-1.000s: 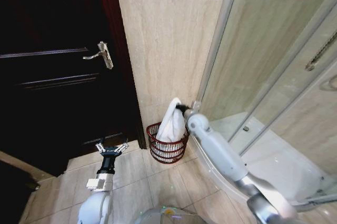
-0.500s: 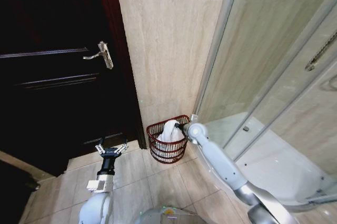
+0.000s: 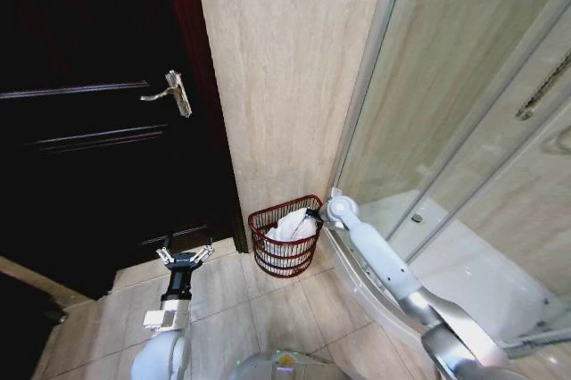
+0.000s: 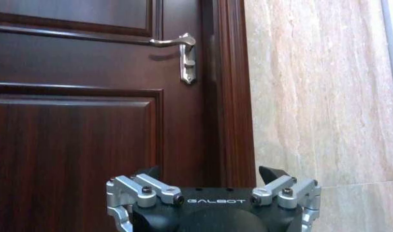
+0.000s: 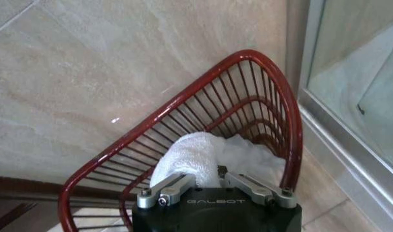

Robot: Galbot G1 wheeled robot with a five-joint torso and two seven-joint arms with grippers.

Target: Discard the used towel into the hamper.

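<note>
The hamper (image 3: 278,260), a small round reddish-brown wire basket, stands on the floor against the beige wall. The white towel (image 3: 291,227) lies bunched inside it, its top about level with the rim. My right gripper (image 3: 311,214) reaches over the hamper's right rim. In the right wrist view the gripper (image 5: 207,173) is shut on a rolled fold of the towel (image 5: 186,153), with the hamper's bars (image 5: 263,60) curving around it. My left gripper (image 3: 185,258) hangs open low in front of the dark door, and its spread fingers show in the left wrist view (image 4: 212,175).
A dark wooden door (image 3: 89,130) with a metal handle (image 3: 175,92) stands left of the hamper. A glass shower enclosure (image 3: 464,130) with a raised sill (image 3: 357,273) borders the hamper on the right. The tiled floor (image 3: 241,309) lies in front.
My right gripper came down with the towel, which stood partly above the hamper's rim a second ago and now sits bunched inside it. The left arm has barely moved.
</note>
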